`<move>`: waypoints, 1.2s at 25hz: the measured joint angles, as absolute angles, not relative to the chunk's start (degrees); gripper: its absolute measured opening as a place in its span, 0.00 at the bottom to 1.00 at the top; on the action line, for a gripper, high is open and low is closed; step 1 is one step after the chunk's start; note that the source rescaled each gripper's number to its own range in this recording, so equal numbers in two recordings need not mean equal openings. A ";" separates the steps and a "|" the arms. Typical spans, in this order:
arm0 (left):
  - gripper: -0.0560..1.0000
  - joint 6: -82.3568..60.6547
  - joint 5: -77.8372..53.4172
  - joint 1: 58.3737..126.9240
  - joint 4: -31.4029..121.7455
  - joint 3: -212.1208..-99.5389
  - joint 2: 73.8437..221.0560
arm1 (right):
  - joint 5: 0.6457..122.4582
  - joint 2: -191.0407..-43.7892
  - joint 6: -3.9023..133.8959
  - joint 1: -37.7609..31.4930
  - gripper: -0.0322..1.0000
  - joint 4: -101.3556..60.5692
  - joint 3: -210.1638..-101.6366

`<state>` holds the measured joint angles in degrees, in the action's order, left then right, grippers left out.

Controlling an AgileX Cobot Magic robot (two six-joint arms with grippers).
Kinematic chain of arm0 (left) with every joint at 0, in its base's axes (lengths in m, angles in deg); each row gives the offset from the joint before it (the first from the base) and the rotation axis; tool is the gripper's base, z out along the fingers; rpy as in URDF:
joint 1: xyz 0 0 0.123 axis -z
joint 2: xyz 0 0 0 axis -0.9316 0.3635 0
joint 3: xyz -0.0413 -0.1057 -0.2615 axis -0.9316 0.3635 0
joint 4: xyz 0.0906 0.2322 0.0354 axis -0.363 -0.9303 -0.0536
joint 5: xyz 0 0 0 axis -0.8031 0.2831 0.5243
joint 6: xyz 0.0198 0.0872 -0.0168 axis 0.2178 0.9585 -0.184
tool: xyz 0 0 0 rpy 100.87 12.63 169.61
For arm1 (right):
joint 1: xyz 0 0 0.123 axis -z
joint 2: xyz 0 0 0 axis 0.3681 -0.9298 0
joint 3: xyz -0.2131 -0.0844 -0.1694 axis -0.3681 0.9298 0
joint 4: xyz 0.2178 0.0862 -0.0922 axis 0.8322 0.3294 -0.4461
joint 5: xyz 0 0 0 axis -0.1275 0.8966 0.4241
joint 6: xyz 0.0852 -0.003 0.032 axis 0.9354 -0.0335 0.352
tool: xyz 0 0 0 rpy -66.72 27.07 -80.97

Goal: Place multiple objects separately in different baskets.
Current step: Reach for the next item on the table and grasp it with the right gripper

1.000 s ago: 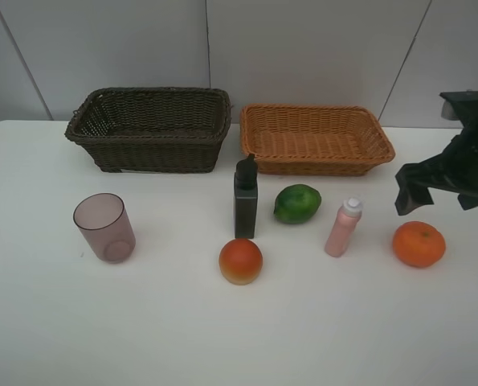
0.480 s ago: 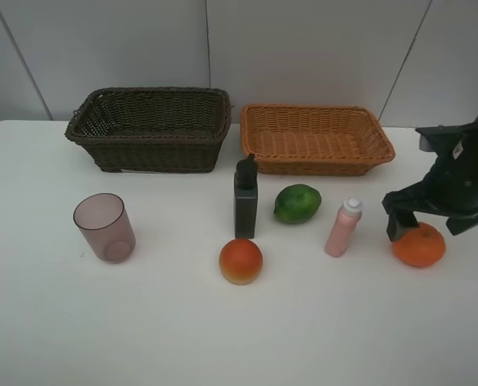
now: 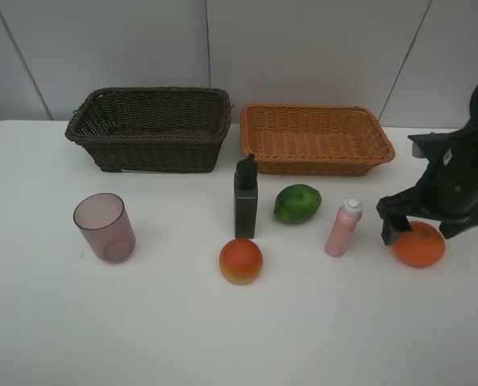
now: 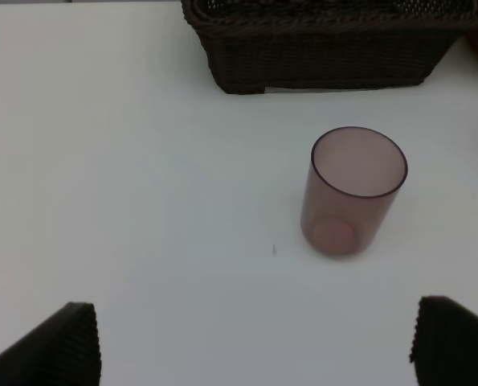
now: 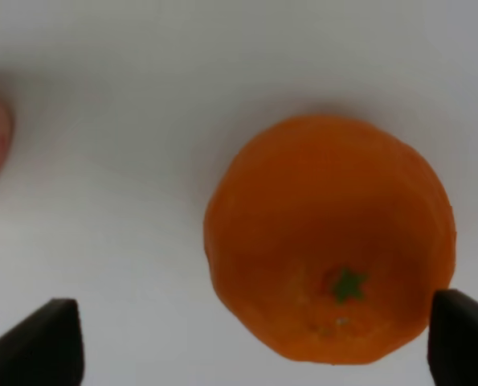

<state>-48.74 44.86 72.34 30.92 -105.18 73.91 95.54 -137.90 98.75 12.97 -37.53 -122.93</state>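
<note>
Fruits: three round ones are counted on the table [image 3: 222,338]: smooth red-orange fruit [image 3: 240,261] nearest, dimpled orange [image 3: 419,249], glossy green fruit [image 3: 296,203].
Grippers: two, both spread apart; right gripper [image 5: 251,346] is set astride the orange, left gripper [image 4: 259,342] short of the cup [image 4: 353,193].
Cup: one, translucent mauve cylinder.
Bottles: two, upright: pink bottle [image 3: 342,227], white-capped; dark grey bottle [image 3: 246,201], rectangular.
Baskets: two, woven wicker, rectangular, farthest: dark brown basket [image 3: 154,153], orange-tan basket [image 3: 319,166].

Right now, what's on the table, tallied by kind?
Fruits: 3 (orange, green fruit, red-orange fruit)
Bottles: 2 (pink bottle, dark grey bottle)
Cups: 1 (mauve cup)
Baskets: 2 (dark brown basket, tan basket)
Total: 8
</note>
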 joint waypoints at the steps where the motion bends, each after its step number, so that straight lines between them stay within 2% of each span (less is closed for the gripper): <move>1: 1.00 -48.74 44.86 72.34 30.92 -105.18 73.91 | 95.41 -137.90 98.75 12.97 0.90 -37.53 -122.93; 30: 1.00 -48.74 44.86 72.34 30.92 -105.18 73.91 | 90.75 -140.79 98.80 14.97 0.90 -39.03 -122.93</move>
